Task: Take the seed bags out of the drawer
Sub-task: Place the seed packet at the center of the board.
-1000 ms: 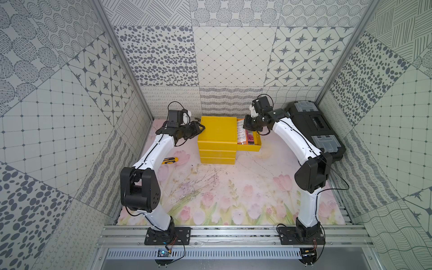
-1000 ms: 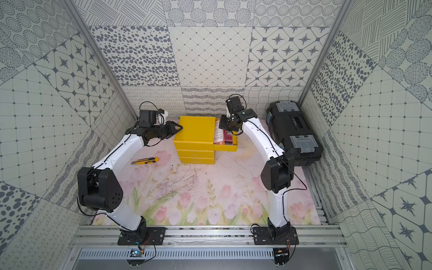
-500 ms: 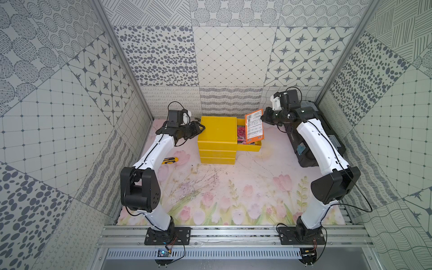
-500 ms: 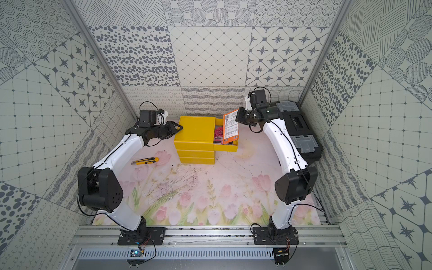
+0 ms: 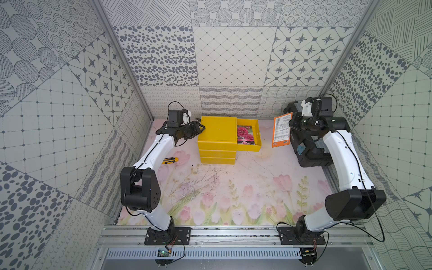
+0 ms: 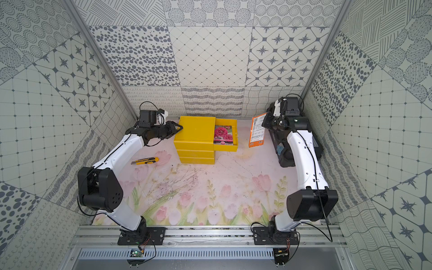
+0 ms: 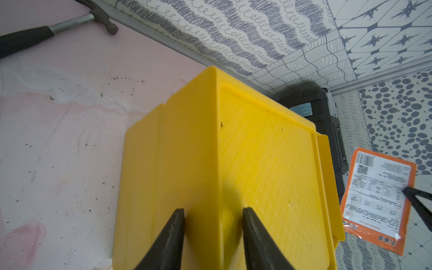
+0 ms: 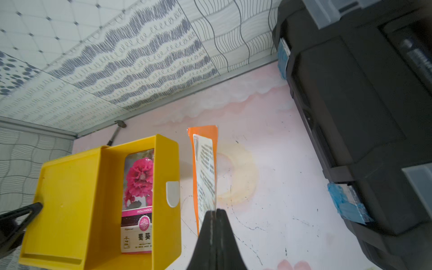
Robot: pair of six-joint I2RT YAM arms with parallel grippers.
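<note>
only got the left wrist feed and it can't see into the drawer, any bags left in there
Observer: Yes, one pink seed bag lies flat in the open drawer.
Operator: i see an orange one off to the side, is it really gripped
Observer: Yes. The right wrist view shows the right gripper shut on an edge of the orange seed bag, which hangs in the air between the drawer and the black toolbox.
Operator: anything loose near my arm
Observer: A yellow utility knife lies flat on the mat beside the left arm.
</note>
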